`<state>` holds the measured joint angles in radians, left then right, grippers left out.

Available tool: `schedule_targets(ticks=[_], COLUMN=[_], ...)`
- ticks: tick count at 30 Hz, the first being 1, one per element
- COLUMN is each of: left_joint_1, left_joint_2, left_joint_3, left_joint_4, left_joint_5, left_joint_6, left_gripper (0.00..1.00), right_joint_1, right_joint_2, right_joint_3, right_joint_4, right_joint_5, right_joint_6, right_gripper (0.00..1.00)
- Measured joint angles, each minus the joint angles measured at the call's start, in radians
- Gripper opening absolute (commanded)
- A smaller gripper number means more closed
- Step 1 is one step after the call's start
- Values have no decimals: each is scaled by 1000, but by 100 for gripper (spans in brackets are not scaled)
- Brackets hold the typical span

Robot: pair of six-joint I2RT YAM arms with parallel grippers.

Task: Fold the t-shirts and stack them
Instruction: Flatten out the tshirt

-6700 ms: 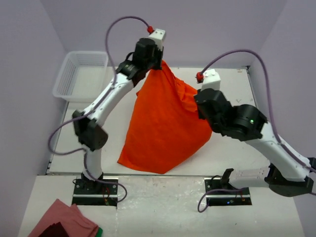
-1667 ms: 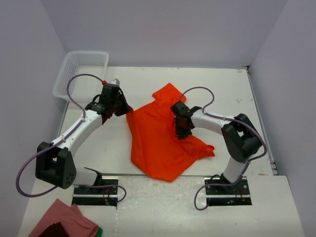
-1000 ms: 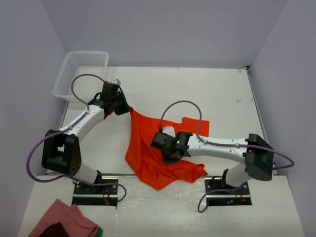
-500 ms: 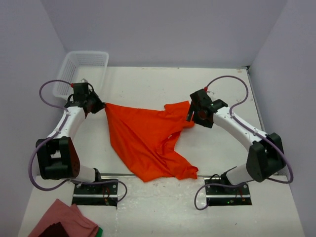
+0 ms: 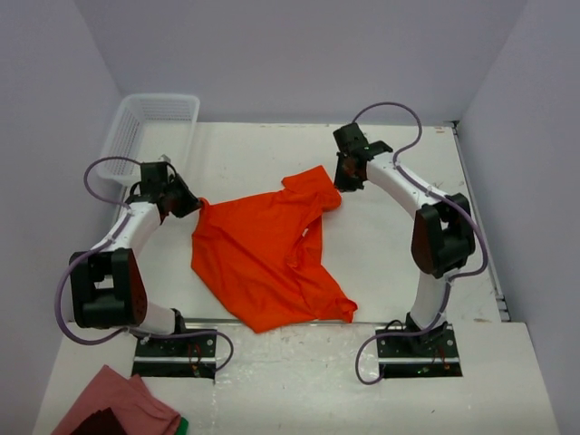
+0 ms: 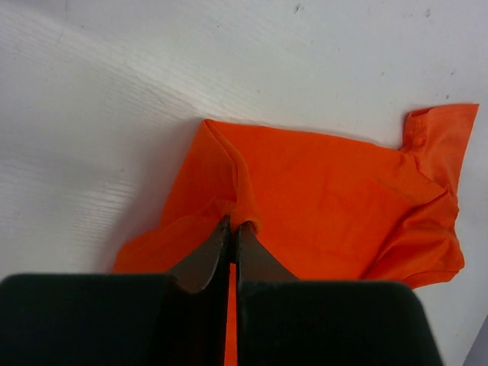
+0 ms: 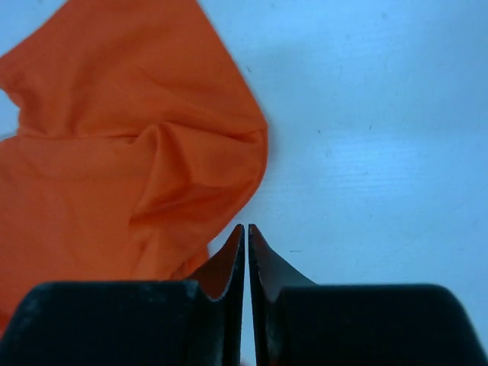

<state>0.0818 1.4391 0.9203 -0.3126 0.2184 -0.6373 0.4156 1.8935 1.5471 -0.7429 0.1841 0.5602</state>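
One orange-red t-shirt (image 5: 267, 258) lies crumpled and partly spread on the white table (image 5: 399, 263), a sleeve (image 5: 313, 186) pointing to the far right. My left gripper (image 5: 190, 207) is low at the shirt's left corner, shut on a pinched fold of fabric (image 6: 232, 200); in the left wrist view the shirt (image 6: 335, 198) stretches away from the gripper (image 6: 232, 222). My right gripper (image 5: 341, 184) sits just right of the sleeve. Its jaws (image 7: 245, 227) are shut with only bare table between them, and the t-shirt (image 7: 114, 160) lies beside the left finger.
A white mesh basket (image 5: 149, 127) stands at the far left corner. A pinkish-red cloth (image 5: 118, 408) lies on the near shelf at bottom left, nearer than the arm bases. The right wall runs along the table's right edge (image 5: 476, 208).
My right gripper has let go of the shirt's right edge, closed empty and moved toward the far side. The shirt has dropped slack onto the table. The left gripper keeps its hold and shifted outward.
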Motion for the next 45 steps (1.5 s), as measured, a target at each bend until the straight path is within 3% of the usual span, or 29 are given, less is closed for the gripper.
schedule_targets(ticks=[4, 8, 11, 19, 27, 37, 45], left_joint_1=[0, 0, 0, 0, 0, 0, 0], left_joint_2=[10, 10, 10, -9, -65, -76, -76], left_joint_3=[-29, -35, -35, -34, -20, -13, -29], left_joint_4=[5, 9, 12, 11, 10, 8, 14], left_joint_5=[10, 18, 18, 44, 48, 48, 48], left_joint_6=[5, 4, 4, 3, 5, 8, 14], left_gripper=[0, 0, 0, 0, 0, 0, 0], right_joint_1=[-18, -45, -56, -33, 64, 349, 575], right_joint_2=[87, 276, 378, 401, 221, -46, -160], right_joint_3=[197, 469, 523, 309, 5, -395, -470], right_joint_4=[-27, -68, -74, -92, -6, 146, 145], right_joint_5=[-51, -143, -206, -304, -333, -314, -241], right_joint_6=[-36, -60, -64, -60, -29, 112, 198], right_gripper=[0, 0, 0, 0, 0, 0, 0])
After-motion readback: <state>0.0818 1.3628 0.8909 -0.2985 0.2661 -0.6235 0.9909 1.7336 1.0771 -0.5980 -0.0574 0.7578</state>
